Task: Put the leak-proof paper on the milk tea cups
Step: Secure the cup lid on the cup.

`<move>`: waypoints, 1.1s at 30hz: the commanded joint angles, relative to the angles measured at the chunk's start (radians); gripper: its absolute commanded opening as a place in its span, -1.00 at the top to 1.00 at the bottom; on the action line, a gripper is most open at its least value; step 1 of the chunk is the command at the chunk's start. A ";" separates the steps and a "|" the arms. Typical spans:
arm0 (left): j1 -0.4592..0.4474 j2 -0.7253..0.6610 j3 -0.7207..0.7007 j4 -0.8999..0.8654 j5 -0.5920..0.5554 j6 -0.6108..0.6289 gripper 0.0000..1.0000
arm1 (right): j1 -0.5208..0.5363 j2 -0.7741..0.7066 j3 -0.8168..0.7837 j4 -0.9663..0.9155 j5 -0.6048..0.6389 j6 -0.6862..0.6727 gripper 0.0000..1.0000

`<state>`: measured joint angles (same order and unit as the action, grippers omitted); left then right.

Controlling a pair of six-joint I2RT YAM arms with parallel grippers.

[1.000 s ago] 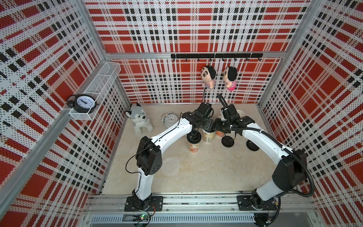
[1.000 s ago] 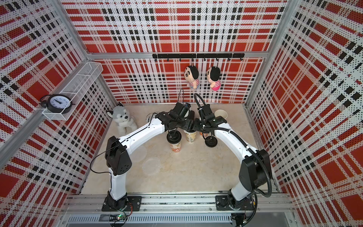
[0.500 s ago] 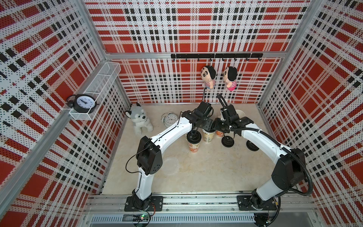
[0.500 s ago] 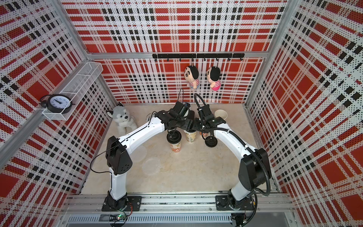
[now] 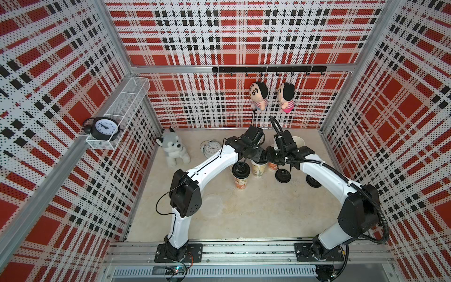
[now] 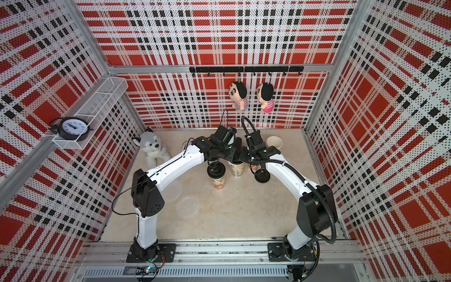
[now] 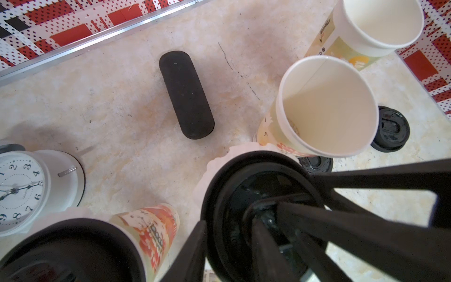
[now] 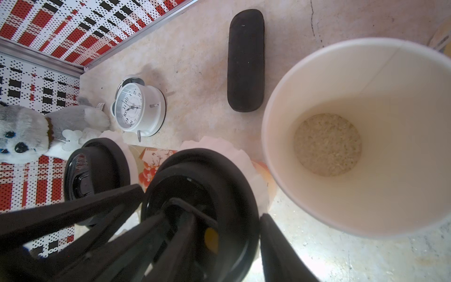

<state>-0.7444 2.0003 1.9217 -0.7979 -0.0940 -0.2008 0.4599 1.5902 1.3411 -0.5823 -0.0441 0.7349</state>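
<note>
Both grippers meet over the middle milk tea cup [image 5: 258, 169]. It wears a black lid [image 7: 244, 185] with scalloped leak-proof paper [image 7: 219, 156] poking out beneath. My left gripper [image 7: 229, 227] is shut on the lid's rim, one finger inside and one outside. My right gripper [image 8: 224, 214] pinches the same lid [image 8: 202, 171] from the opposite side. A lidded cup [image 8: 97, 168] beside it also has paper under its lid. Two open cups [image 7: 327, 105] [image 7: 378, 22] stand uncovered. Loose paper rounds [image 6: 188, 205] [image 6: 173, 190] lie on the table.
Loose black lids [image 5: 283, 175] [image 5: 313, 182] lie right of the cups. A black oblong case [image 7: 186, 95] lies near the back wall. A white alarm clock [image 5: 211, 148] and a plush husky [image 5: 172, 149] sit at the back left. Two dolls [image 5: 258, 95] hang on the wall.
My left gripper's jaws have narrowed onto the lid's rim. Both arms have kept their places over the middle cup.
</note>
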 commanded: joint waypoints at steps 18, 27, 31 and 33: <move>0.082 -0.082 -0.070 0.061 0.045 -0.062 0.50 | 0.006 0.024 -0.049 -0.097 0.029 0.007 0.12; 0.058 -0.055 -0.064 0.066 0.110 -0.042 0.51 | 0.005 0.022 -0.056 -0.097 0.029 0.007 0.12; 0.053 -0.039 -0.069 0.056 0.108 -0.036 0.51 | 0.005 0.024 -0.058 -0.096 0.028 0.005 0.12; 0.053 -0.031 -0.072 0.051 0.105 -0.035 0.52 | 0.005 0.023 -0.058 -0.096 0.027 0.005 0.12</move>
<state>-0.6872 1.9430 1.8614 -0.7490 -0.0010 -0.2523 0.4599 1.5864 1.3315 -0.5751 -0.0406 0.7425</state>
